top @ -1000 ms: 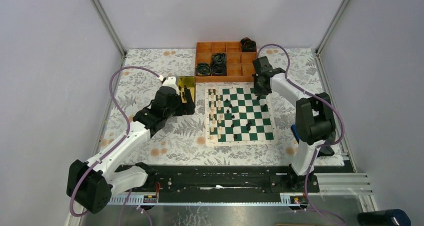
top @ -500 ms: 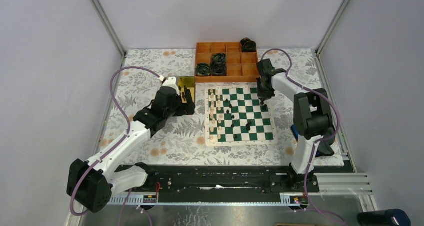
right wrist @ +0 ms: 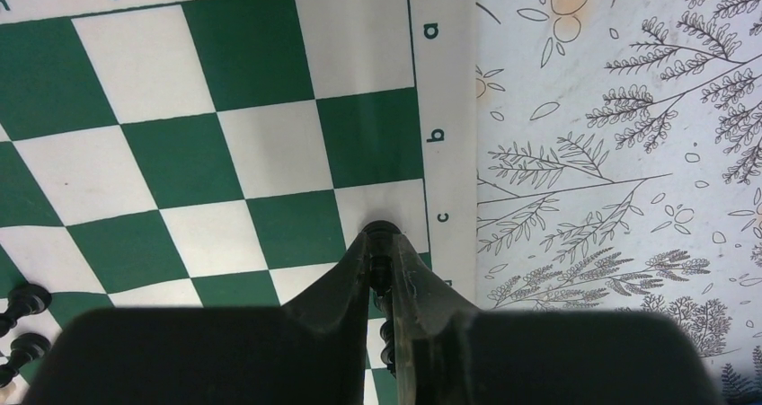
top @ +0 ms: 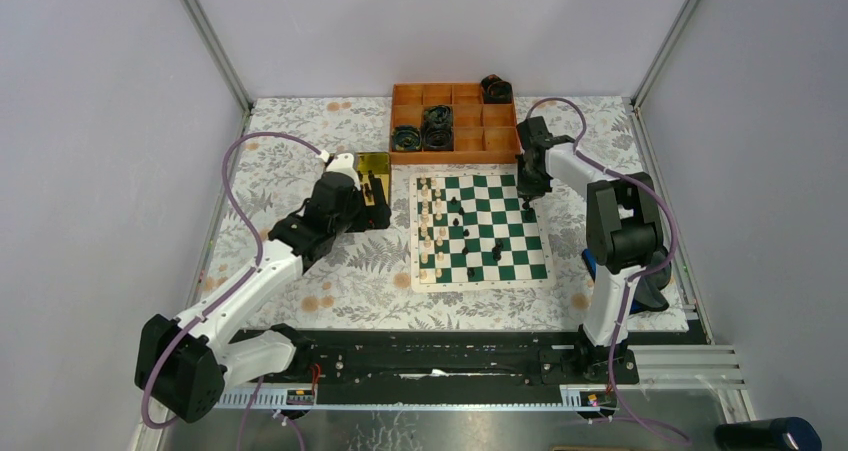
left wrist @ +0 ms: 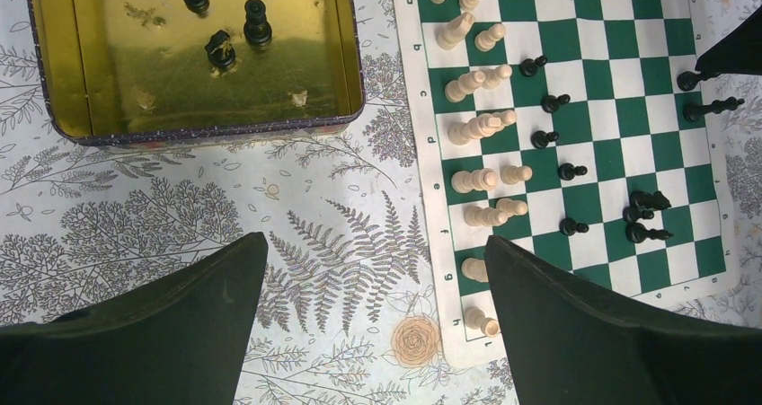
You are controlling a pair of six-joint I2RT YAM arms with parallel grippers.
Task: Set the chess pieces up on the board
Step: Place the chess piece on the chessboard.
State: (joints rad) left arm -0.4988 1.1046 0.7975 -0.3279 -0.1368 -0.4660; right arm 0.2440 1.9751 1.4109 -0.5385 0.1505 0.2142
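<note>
The flat green-and-white checkered board (top: 520, 261) with its white border lies on the table (top: 300, 171), which is covered in a grey fern-and-flower print. The board sits between the two arms, near the middle of the table. Small cream-white pieces (left wrist: 476, 131) stand in two rough columns along the board's left side. Small black pieces (left wrist: 548, 104) are scattered over its middle and right squares.

At the board's far right edge, the right end effector (right wrist: 379, 241) has its fingers drawn narrow around one small black chess piece (right wrist: 381, 229). It holds the piece over the white edge square beside the printed letter c. Whether the piece touches the board cannot be told.

A few more black chessmen (left wrist: 257, 23) stand inside the shiny yellow rectangular tin (left wrist: 54, 73), which is just left of the board. The left end effector (left wrist: 376, 243) hangs above the table near the tin and the board's left border. Its fingers are spread wide and hold nothing.

Beyond the board is an orange wooden compartment tray (top: 455, 157) holding dark coiled cable rolls (top: 437, 121).
</note>
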